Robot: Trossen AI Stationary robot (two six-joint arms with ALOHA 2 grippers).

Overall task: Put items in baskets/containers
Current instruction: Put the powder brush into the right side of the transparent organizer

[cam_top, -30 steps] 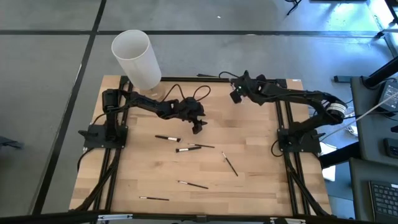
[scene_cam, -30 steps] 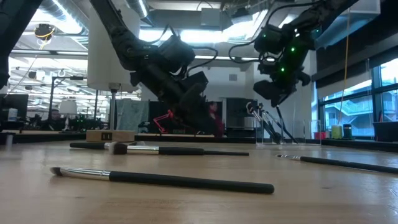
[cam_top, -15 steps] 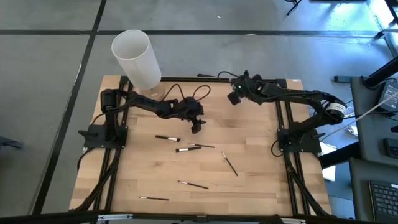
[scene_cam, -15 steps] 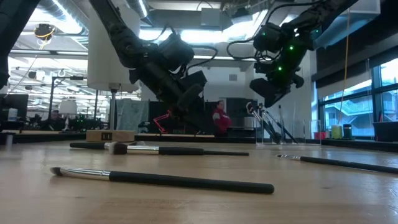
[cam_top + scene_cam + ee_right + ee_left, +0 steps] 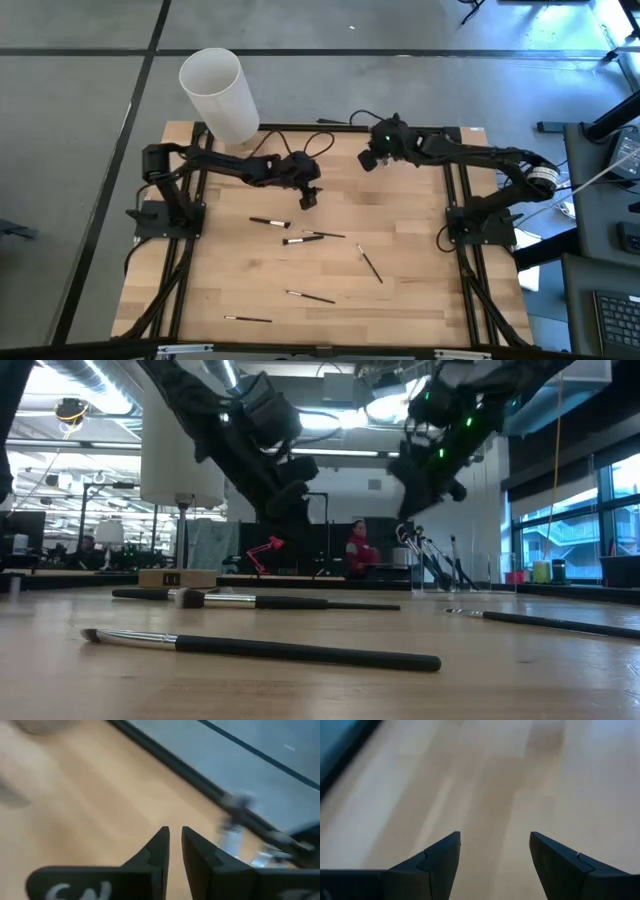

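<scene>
— On the table (image 5: pixel 420 290), six brushes lie loose: we see the pair (image 5: pixel 300 238) mid-table, and our left gripper (image 5: pixel 307 198) hangs beyond them, jaws spread and empty. We'd move back over them, then drop down, fingers straddling one handle.

— Our right gripper (image 5: pixel 368 159) hovers near the far edge, jaws nearly pressed together, holding nothing. Only the low view shows the clear holder (image 5: pixel 445 575), brushes inside; overhead we can't find it.

One camera looks straight down on the whole tabletop (image 5: pixel 400 290), one sits at its surface looking level toward the room at twelve o'clock, both sharing the brushes (image 5: pixel 260 647) and arms, while each wrist camera peers closely past its own fingers onto bare wood, the right one's view reaching past the table's edge to the floor.
</scene>
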